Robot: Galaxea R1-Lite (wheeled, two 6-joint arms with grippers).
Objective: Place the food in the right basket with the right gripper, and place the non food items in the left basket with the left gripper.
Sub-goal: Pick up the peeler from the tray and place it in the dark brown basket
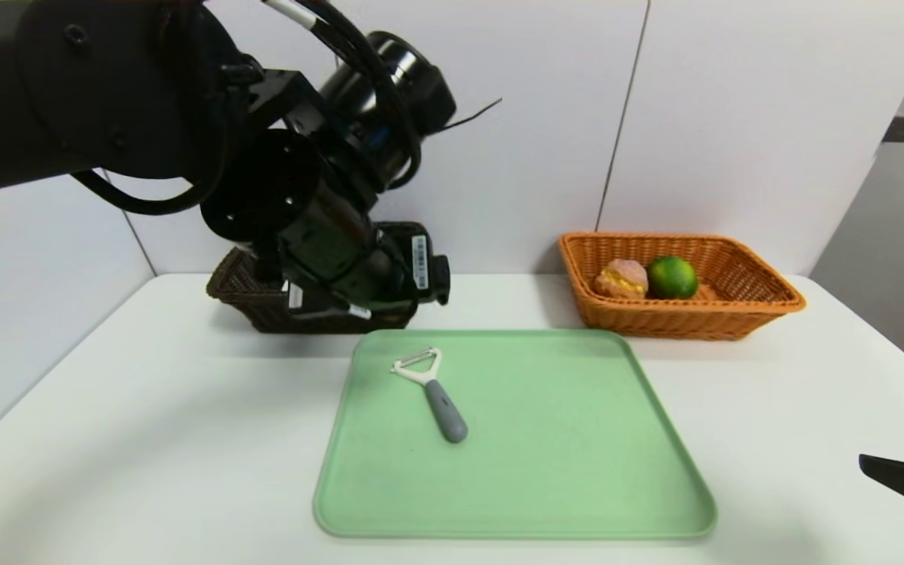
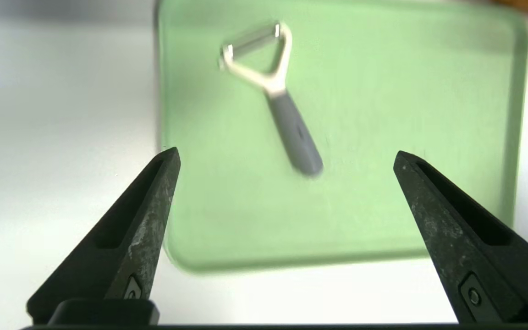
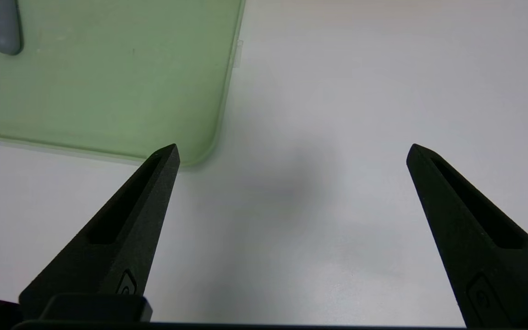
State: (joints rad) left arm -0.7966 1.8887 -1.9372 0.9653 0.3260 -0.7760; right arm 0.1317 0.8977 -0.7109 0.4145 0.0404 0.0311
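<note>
On tray — peeler, ahead of open left tool.

A plain white worktop is carrying everything here. A green tray is lying flat at its middle, directly below and ahead of the left pincer, and just beside the right pincer on that pincer's left. A dark brown basket is sitting at the back, partly hidden behind the left pincer's arm. An orange wicker basket is standing at the back too, well ahead of the right pincer, just beyond the tray's far corner.
</note>
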